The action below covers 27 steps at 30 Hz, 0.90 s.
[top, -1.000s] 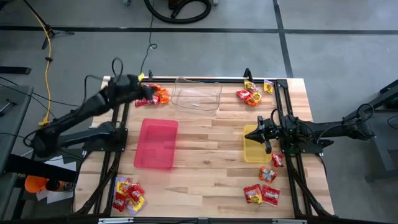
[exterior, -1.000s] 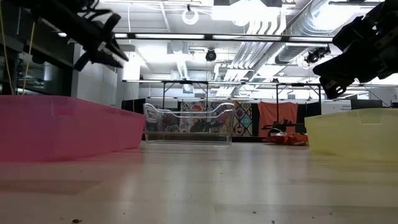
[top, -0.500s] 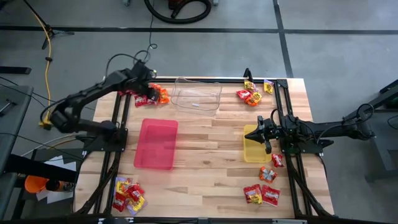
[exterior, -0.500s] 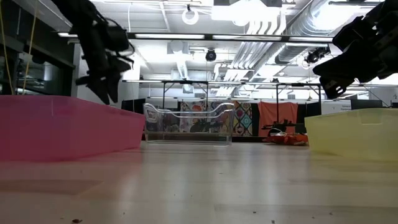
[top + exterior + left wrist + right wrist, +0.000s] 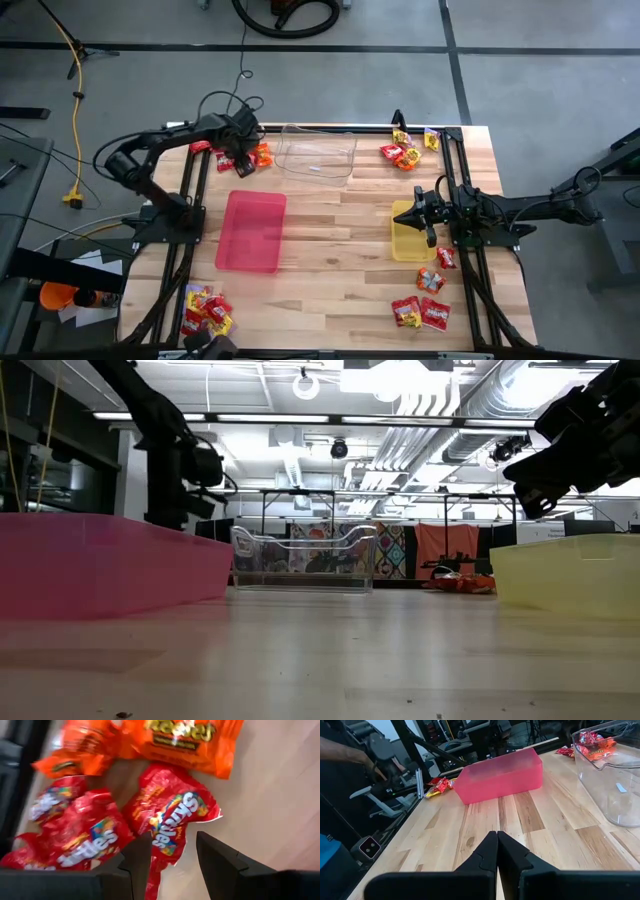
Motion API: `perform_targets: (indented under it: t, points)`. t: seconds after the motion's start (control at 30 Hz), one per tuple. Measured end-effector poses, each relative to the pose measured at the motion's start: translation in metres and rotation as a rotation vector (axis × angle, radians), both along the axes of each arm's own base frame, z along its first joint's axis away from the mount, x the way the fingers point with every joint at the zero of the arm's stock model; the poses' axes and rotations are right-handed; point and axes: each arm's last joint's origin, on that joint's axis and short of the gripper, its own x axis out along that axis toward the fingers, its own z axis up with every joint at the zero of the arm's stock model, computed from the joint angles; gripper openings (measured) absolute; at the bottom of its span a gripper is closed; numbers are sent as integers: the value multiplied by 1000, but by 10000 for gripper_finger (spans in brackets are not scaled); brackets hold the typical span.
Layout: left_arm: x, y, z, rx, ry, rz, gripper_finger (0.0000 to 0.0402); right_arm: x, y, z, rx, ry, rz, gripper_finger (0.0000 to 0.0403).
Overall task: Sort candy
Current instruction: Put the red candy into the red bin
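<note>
My left gripper [image 5: 172, 855] points down, open, over the candy pile [image 5: 245, 155] at the table's far left. Its fingers stand on either side of the edge of a red Skittles packet [image 5: 172, 817] that lies flat on the wood; I see no touch. Beside it lie more red packets [image 5: 80, 840] and orange Reese's packets [image 5: 190, 740]. My right gripper [image 5: 497, 845] is shut and empty, held level over the yellow tray [image 5: 408, 240] at the right.
A red tray [image 5: 250, 232] stands left of centre, a clear tray [image 5: 318, 152] at the far middle. More candy lies in piles at the far right [image 5: 405, 150], near right [image 5: 425, 300] and near left [image 5: 205, 312]. Black frame rails run along both sides.
My left gripper has come down over the far-left candy pile, moving a little toward the table's near side. It has tipped from nearly level to pointing down and has rolled about its own axis. The candy has not moved.
</note>
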Motion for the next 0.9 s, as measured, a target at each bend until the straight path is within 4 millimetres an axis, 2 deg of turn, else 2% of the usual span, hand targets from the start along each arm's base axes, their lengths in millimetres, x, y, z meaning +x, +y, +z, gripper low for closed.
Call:
perform_targets:
  t: [0.17, 0.33, 0.43, 0.5, 0.57, 0.6, 0.77, 0.9]
  points:
    - [5, 6, -17, -12, 40, -22, 145, 0, 0, 0, 0, 0, -3, 0]
    - [8, 12, -30, 20, 95, 28, 143, 0, 0, 0, 0, 0, -3, 0]
    - [8, 11, -31, 11, 97, 34, 117, 0, 0, 0, 0, 0, -2, 0]
    - [8, 8, -26, 3, 77, 30, 77, 0, 0, 0, 0, 0, -3, 0]
    - [7, 4, -15, -7, 38, 31, 27, 0, 0, 0, 0, 0, -2, 0]
    - [6, 2, -8, -6, 10, 39, 14, 0, 0, 0, 0, 0, -2, 0]
    - [-2, -11, 46, 57, -144, 40, 3, 0, 0, 0, 0, 0, -1, 0]
    - [-9, -32, 93, 109, -360, 66, 1, 0, 0, 0, 1, 0, 3, 0]
